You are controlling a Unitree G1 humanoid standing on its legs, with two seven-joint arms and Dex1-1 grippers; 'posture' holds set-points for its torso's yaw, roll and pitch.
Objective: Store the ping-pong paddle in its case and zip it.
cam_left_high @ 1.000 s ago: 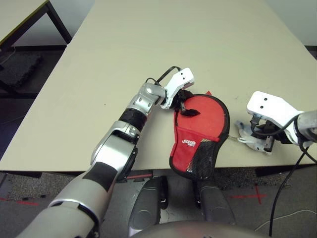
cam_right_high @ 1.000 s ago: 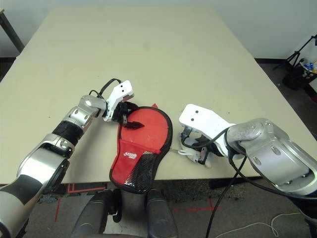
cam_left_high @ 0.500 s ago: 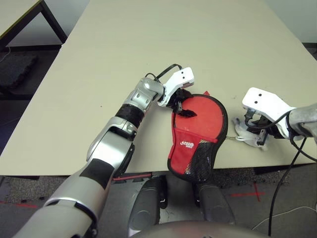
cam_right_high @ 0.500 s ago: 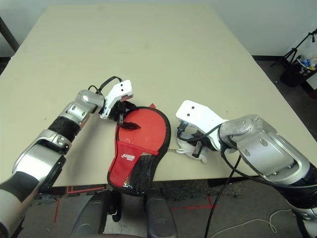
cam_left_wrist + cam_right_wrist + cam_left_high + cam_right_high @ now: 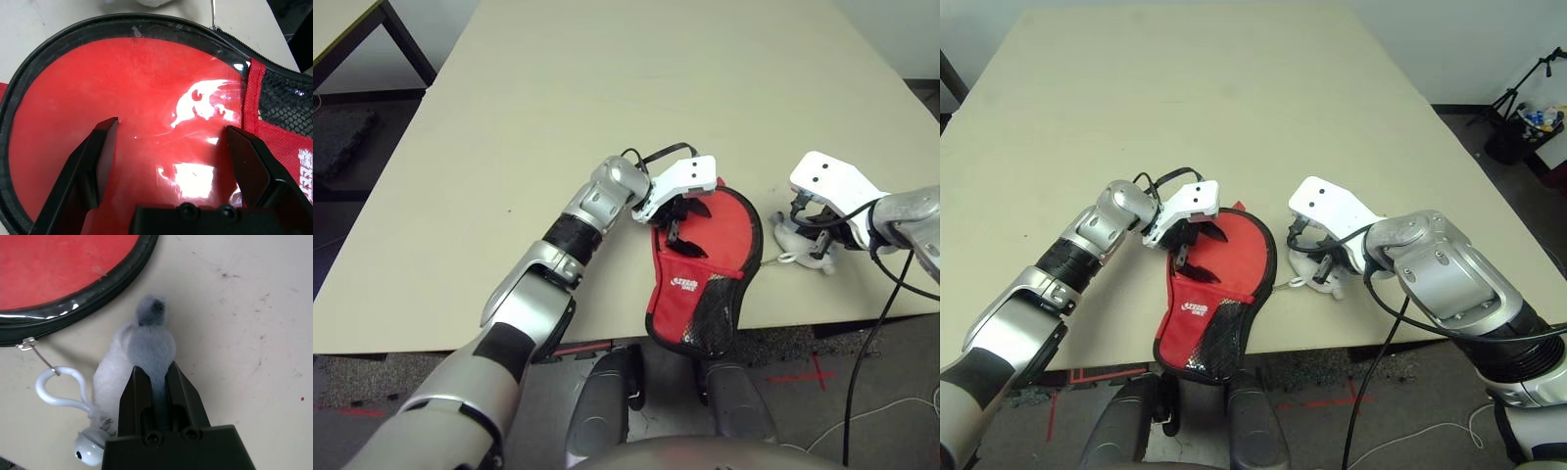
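A red paddle-shaped case [image 5: 705, 269] with black mesh pocket and zipper edge overhangs the beige table's [image 5: 607, 88] near edge; at its 12 o'clock, left gripper [image 5: 171, 147] hovers wide open; at 3 o'clock, right gripper [image 5: 157, 396] pinches a grey fuzzy tag [image 5: 149, 345]; zipping seems underway, pulling next

Looking like a lab or test room, not anyone's home. A big plain beige table [image 5: 607, 88] is taking up most of the space, with a second black-legged table [image 5: 372, 29] sitting off at 10 o'clock. Red tape marks [image 5: 798, 377] are showing on the grey carpet, a loose cable [image 5: 876, 431] is trailing at 5 o'clock, and a tripod [image 5: 1528, 83] is standing at 2 o'clock.
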